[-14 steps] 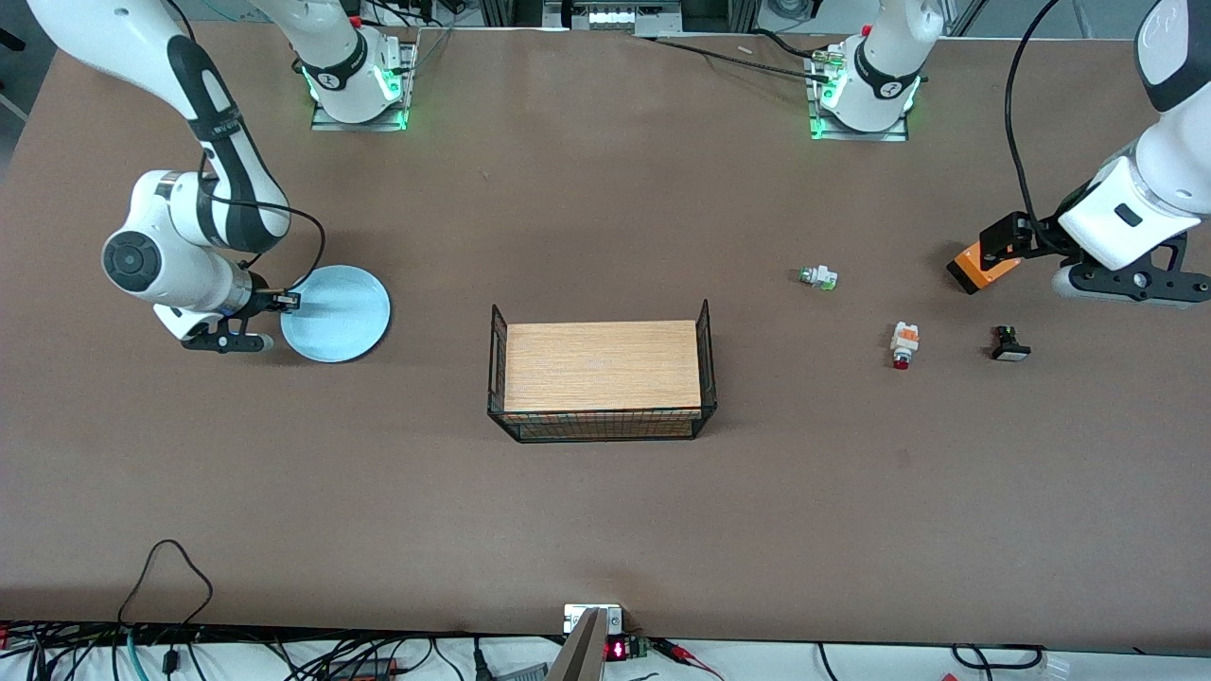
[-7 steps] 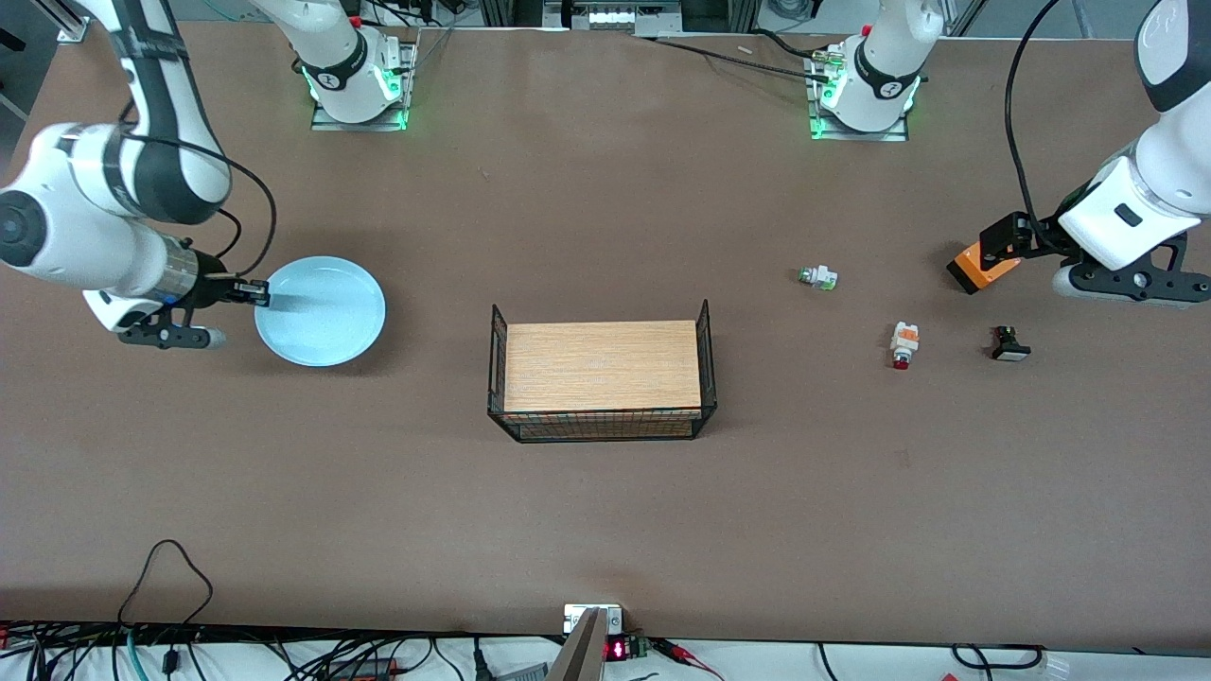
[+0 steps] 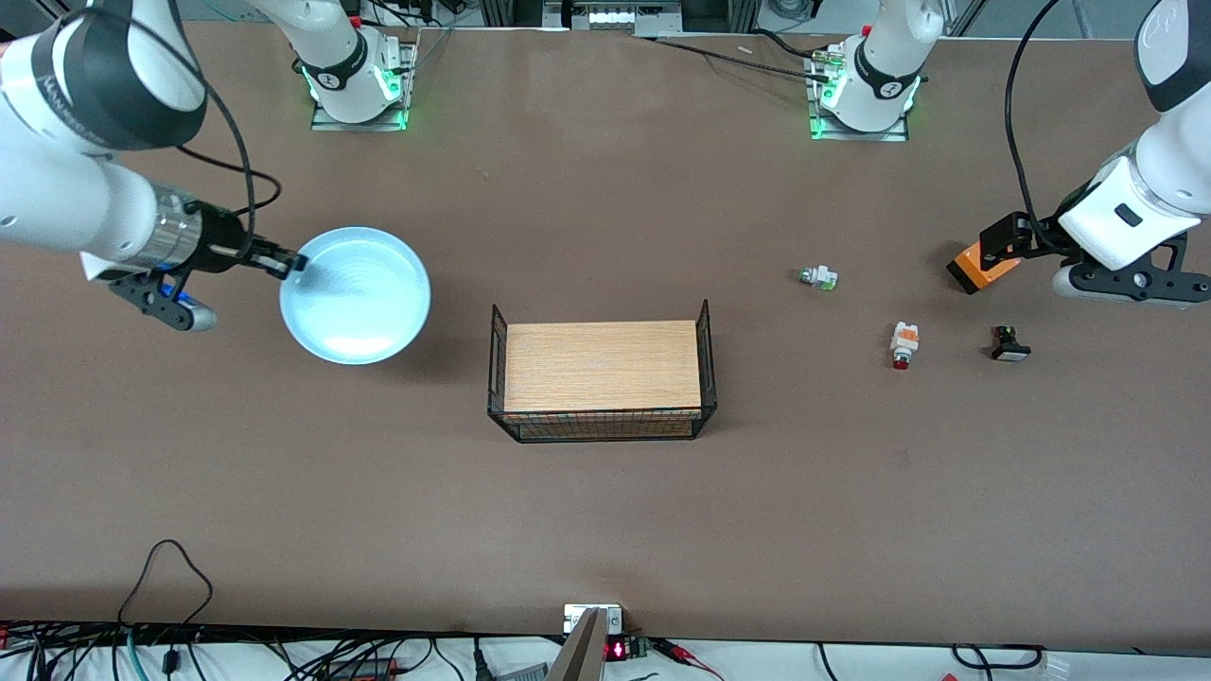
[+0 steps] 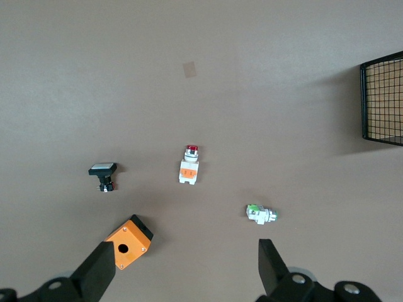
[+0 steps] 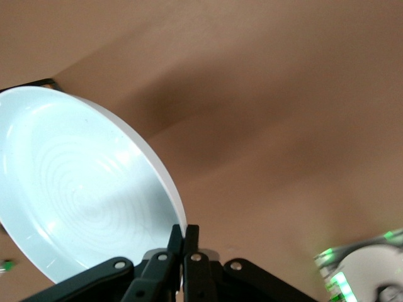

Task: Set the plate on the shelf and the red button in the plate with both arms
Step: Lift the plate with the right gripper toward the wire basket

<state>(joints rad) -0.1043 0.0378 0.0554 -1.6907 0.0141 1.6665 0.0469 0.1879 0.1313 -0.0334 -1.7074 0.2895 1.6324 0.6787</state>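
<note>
While the right gripper (image 3: 284, 263) pinches the rim of the pale blue plate (image 3: 356, 295), I treat this as the carry step. The plate hangs clear of the tabletop (image 3: 605, 511), over the right arm's end, at about ten o'clock from the wire basket (image 3: 705, 359). In the right wrist view the fingers (image 5: 191, 234) are closed tight on the thin edge, and the plate (image 5: 75, 195) juts out to one side of them. An edge pinch on a smooth plate looks likely to slip or swing, so I would move slowly, keep the wrist level, clear the basket's wire end wall before lowering, and let go only once the plate sits flat on the wooden floor. The left gripper (image 4: 184, 250) waits over the left arm's end with its jaws wide apart and empty, just beside an orange box (image 3: 982, 267). The red button (image 3: 903, 344) lies on the table at about three o'clock from the basket, between a green-tipped part (image 3: 818, 277) and a black-and-white button (image 3: 1009, 344). The surface is a plain matte brown top. Both arm bases glow green at twelve o'clock, and cables run along the edge at six o'clock.
</note>
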